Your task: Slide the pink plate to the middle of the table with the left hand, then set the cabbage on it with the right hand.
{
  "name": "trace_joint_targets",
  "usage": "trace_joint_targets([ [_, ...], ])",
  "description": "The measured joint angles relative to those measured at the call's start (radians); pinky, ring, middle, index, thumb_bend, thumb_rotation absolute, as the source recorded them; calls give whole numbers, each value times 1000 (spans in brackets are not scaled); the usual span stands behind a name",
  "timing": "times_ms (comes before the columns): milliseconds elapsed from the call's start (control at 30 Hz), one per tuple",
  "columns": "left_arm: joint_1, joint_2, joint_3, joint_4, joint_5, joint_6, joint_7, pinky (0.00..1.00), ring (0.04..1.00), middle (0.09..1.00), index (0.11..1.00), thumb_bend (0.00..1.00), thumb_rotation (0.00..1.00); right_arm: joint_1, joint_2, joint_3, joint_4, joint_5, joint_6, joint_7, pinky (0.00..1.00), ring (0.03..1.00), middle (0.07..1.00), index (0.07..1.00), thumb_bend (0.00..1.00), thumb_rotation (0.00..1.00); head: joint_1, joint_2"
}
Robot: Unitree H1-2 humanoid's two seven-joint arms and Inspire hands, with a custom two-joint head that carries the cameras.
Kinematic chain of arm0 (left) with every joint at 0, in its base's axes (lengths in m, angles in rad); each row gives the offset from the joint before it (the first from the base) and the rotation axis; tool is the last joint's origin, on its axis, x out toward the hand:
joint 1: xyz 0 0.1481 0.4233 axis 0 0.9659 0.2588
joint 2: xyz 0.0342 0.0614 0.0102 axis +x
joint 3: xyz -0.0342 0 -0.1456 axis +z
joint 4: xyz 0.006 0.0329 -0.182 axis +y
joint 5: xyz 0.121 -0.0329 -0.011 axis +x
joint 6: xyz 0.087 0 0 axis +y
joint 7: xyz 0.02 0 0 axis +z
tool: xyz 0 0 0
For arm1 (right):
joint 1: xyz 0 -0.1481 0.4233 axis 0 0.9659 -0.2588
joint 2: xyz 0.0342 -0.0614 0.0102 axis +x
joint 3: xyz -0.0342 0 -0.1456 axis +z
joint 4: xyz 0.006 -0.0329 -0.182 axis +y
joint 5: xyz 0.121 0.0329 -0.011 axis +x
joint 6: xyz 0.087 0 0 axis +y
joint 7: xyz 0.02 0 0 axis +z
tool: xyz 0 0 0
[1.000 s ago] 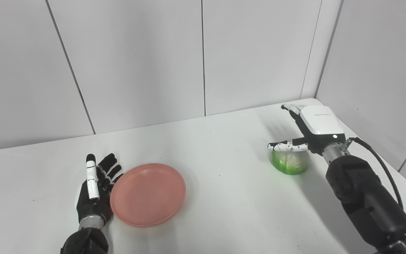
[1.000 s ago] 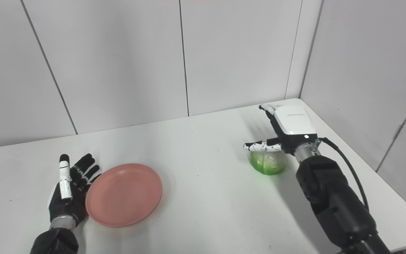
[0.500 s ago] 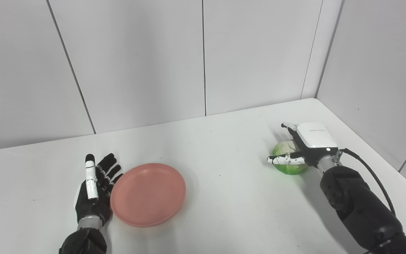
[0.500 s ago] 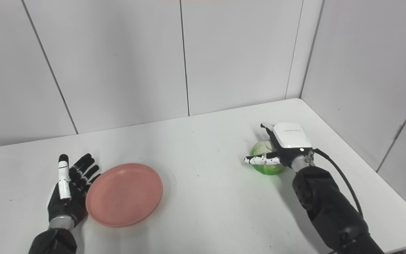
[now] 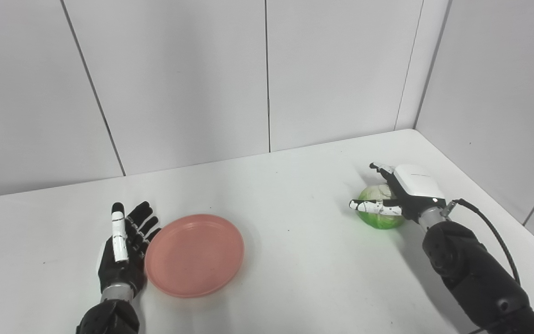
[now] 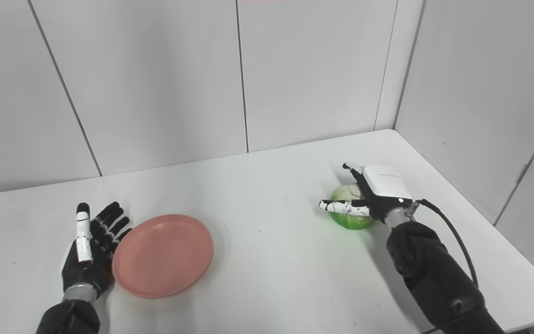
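A pink plate [image 5: 195, 254] lies flat on the white table [image 5: 295, 269], left of the middle. My left hand [image 5: 123, 243] lies open, palm toward the plate, fingers [image 5: 139, 218] spread just off its left rim; I cannot tell whether they touch. A green cabbage [image 5: 380, 219] rests on the table at the right. My right hand [image 5: 410, 185] sits over it, open. Its thumb runs across the cabbage's front and its fingers [image 5: 380, 168] reach past the far side, loosely around it.
White wall panels stand close behind the table and along its right side. The table's right edge runs just beyond the cabbage. A black cable [image 5: 494, 227] loops from the right wrist. Bare tabletop lies between the plate and the cabbage.
My right hand has come down from above the cabbage to sit around it, the thumb now across its front. The left hand and the plate have hardly moved.
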Motion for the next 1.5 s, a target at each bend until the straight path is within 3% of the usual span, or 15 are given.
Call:
trace_joint_targets([
  [133,0,0,0,-1,0,0,0,778,835,839,699,612,948,5,0,1,1,20,-7,-18,378,470,571,608,1000,811,0,3],
  [267,0,-1,0,-1,0,0,0,773,835,840,704,612,947,8,0,3,0,32,-11,-29,382,469,564,558,963,741,3,5],
  [333,0,-1,0,-1,0,0,0,775,835,840,702,609,946,11,-3,8,1,46,-20,-26,391,479,572,562,940,688,3,6],
  [400,0,-1,0,-1,0,0,0,777,834,839,702,619,946,11,-9,14,-6,50,-27,-18,388,480,573,589,951,558,5,8],
  [500,0,-1,0,-1,0,1,1,769,827,834,696,622,943,2,-29,33,-18,50,-25,29,402,497,595,628,973,529,5,9],
  [533,0,-1,0,-1,0,1,1,767,828,834,701,619,949,-5,-38,45,-20,47,-21,53,452,561,650,669,987,519,5,11],
  [633,0,-1,0,0,2,1,2,756,822,828,698,616,947,-31,-72,87,-47,27,26,154,552,686,748,730,1000,484,9,12],
  [833,0,-2,0,0,3,1,2,749,812,817,698,613,944,-45,-79,118,-81,-5,101,224,577,704,767,722,992,351,14,17],
  [933,0,-3,0,0,3,1,3,739,802,800,692,620,940,-52,-81,130,-81,-19,108,231,551,676,742,702,968,280,15,17],
  [1067,0,-3,0,0,3,1,3,743,804,799,694,614,939,-55,-80,134,-80,-32,108,229,383,475,578,674,927,176,17,20],
  [1233,0,-3,-1,2,3,1,2,741,803,803,701,614,942,-55,-77,124,-63,-20,109,210,304,380,470,642,902,90,17,20],
  [1267,0,-3,-1,4,3,1,2,740,803,805,702,614,941,-55,-75,120,-63,-10,109,210,292,369,474,639,708,36,17,20],
  [1300,0,-3,-2,4,2,1,2,737,803,806,703,614,942,-55,-73,118,-63,-7,109,210,290,367,476,630,629,14,17,20],
  [1500,0,-3,-2,5,3,1,2,732,798,799,697,616,938,-54,-73,117,-62,9,108,207,293,370,478,588,574,0,17,23],
])
